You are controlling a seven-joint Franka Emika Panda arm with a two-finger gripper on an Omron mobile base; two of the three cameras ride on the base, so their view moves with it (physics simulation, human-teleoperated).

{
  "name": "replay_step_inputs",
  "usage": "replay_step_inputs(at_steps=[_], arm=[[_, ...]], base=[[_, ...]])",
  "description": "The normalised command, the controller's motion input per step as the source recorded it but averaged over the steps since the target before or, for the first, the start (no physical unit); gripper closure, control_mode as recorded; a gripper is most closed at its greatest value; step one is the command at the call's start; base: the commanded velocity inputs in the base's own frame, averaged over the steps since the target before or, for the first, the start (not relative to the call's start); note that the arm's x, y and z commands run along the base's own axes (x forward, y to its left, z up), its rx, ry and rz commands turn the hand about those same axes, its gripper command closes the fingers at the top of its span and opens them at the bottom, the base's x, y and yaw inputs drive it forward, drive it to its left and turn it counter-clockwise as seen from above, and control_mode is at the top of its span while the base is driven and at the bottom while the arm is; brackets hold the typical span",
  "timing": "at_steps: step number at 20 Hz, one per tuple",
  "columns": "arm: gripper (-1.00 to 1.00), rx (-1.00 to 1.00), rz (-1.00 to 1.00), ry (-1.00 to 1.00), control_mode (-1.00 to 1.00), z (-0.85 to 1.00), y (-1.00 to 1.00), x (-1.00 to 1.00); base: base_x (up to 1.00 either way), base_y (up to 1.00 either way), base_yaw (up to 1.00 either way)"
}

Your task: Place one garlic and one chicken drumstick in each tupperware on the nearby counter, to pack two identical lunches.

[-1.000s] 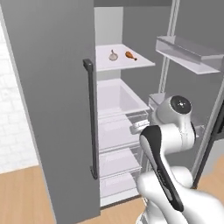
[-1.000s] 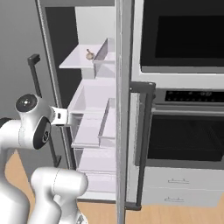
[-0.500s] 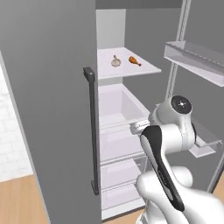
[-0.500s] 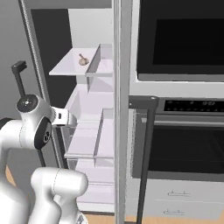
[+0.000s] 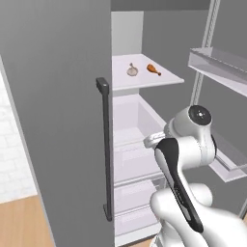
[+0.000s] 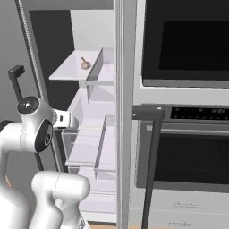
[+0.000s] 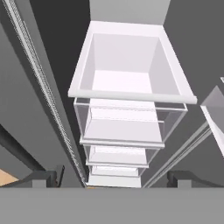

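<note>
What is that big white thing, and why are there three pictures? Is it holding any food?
The big white thing is a robot arm standing at an open fridge. Two pictures come from cameras behind it, one on each side. The third comes from a camera on its hand, looking down at the white fridge drawers. On a fridge shelf sit a garlic bulb and a chicken drumstick, side by side and apart. Its gripper is open and holds nothing; two dark fingertips peek in at the bottom of the hand picture.

Simulated home kitchen, open fridge (image 5: pixel 140 125) with shelves and drawers, built-in oven (image 6: pixel 188 147), wooden floor (image 5: pixel 21 222)
</note>
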Motion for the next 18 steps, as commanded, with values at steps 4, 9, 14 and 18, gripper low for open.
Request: replay_step_inputs(at_steps=[4,9,14,18], arm=[[-1.0,0.0,0.0,0.0,1.0,0.0,0.0,0.0],[-1.0,0.0,-0.01,0.0,-1.0,0.14,-0.01,0.0],[-1.0,0.0,-0.06,-0.33,-1.0,1.0,-0.1,-0.17],[-1.0,0.0,0.0,-0.38,-1.0,1.0,-0.08,-0.1]], base=[[0.55,0.0,0.0],[0.42,0.0,0.0],[0.0,0.0,0.0],[0.0,0.0,0.0]])
